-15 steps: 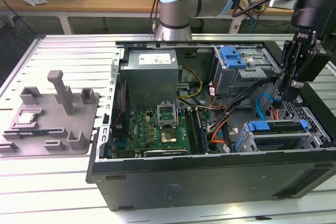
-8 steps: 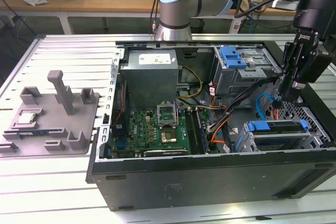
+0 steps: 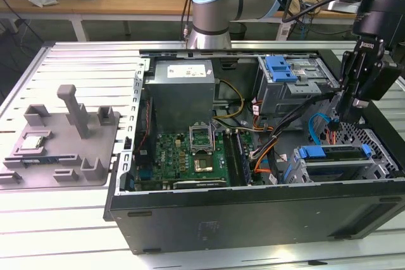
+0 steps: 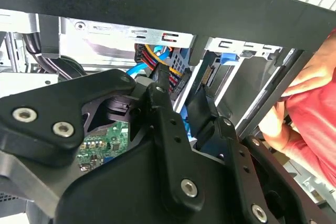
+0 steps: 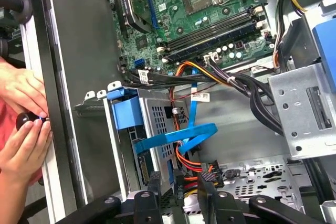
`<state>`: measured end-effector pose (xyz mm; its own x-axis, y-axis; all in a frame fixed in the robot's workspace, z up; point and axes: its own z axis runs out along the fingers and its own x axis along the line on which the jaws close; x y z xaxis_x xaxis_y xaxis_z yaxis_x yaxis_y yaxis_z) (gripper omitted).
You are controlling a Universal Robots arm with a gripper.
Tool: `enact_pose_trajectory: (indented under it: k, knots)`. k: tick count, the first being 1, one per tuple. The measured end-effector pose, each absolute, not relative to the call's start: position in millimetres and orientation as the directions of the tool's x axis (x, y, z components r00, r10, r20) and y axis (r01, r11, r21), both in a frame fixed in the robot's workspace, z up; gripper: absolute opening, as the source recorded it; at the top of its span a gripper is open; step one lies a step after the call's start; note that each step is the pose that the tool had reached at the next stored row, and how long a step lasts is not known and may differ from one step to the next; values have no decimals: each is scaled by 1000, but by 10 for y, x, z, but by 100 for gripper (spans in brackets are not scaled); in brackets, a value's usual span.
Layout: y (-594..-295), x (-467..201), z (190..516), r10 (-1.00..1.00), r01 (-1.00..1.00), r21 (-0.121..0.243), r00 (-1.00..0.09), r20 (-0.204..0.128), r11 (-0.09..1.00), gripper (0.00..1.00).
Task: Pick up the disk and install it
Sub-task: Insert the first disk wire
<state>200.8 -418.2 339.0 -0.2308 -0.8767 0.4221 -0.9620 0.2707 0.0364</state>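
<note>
**One disk in its bay, the tool partly closed above it**

We find the disk standing on edge in the lower drive bay at the exterior view's right, near a corner of the open computer case. Its blue carrier frame runs along its upper edge. The gripper hangs just above it, pointing down into the case.

In the first wrist view the fingers stand apart with wiring between them. We see only wiring and the bay floor through the gap, so the tool most likely grips some of the wiring.

We judge the installing step to be at or near its close, since the disk sits in its slot and nothing grips it. Whether it is pushed fully home we cannot tell.

Any move from here calls for a clean, straight path. A blue data cable loops right beside the fingers, and an orange-and-black wire bundle crowds the same corner. A person's hands hold a small dark object beyond the case wall near the bay, which calls for slow, watchful motion on that side.
</note>
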Motion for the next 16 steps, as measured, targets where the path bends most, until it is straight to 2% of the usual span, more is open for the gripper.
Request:
enact_pose_trajectory:
  k: [12, 13, 15, 16]
  knots:
    - [-4180, 1982, 3370, -876, -963, 24, -233, 421, 268, 41]
    - [-4180, 1982, 3369, -876, -963, 24, -234, 422, 268, 40]
    - [-4180, 1982, 3369, -876, -963, 24, -233, 423, 268, 16]
    - [-4180, 1982, 3369, -875, -963, 23, -233, 423, 268, 16]
